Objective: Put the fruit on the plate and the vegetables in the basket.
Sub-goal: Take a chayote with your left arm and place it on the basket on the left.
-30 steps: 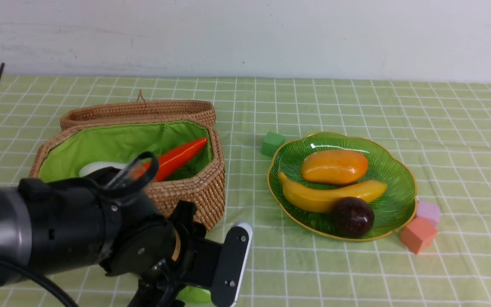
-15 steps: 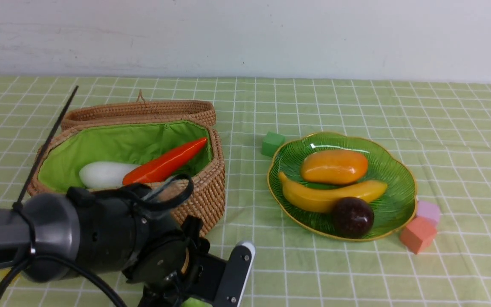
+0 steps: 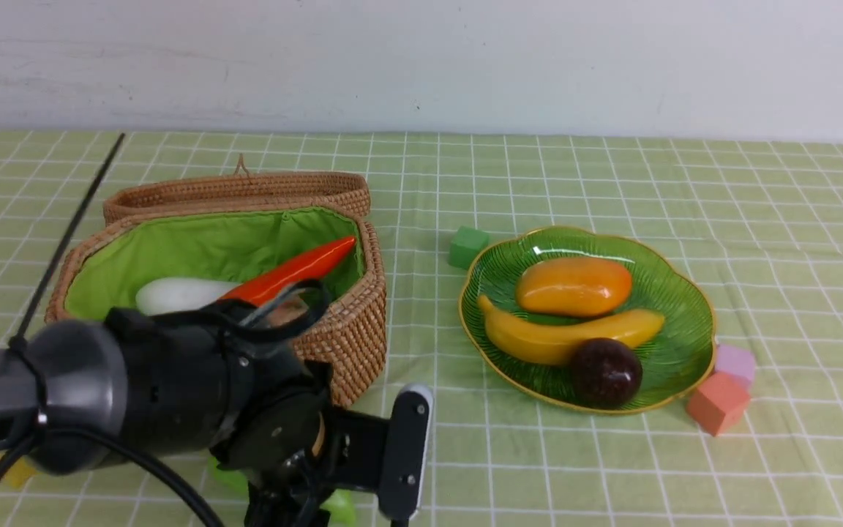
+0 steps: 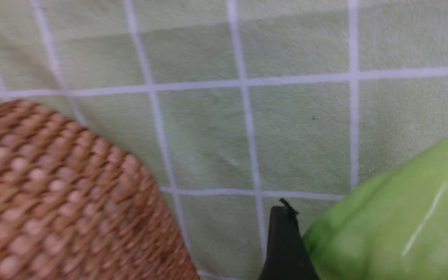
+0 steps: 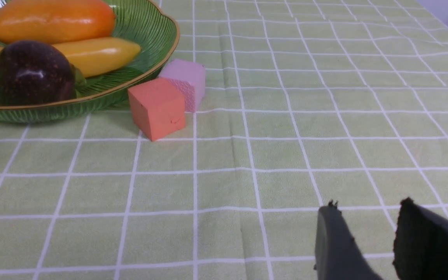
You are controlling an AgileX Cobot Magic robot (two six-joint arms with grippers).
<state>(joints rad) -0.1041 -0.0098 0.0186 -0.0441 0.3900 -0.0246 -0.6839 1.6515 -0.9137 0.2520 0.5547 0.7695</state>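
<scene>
Left jaws (image 4: 286, 241) sit low beside the basket (image 3: 348, 329), one finger touching the light-green gourd (image 4: 395, 225); whether they grip it, I cannot tell. Right jaws (image 5: 368, 241) stand slightly parted, empty, above the desk (image 5: 247, 155).

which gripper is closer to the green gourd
Left. The left gripper has a finger right against the green gourd beside the basket; the right gripper sits empty over bare cloth past the plate.
</scene>
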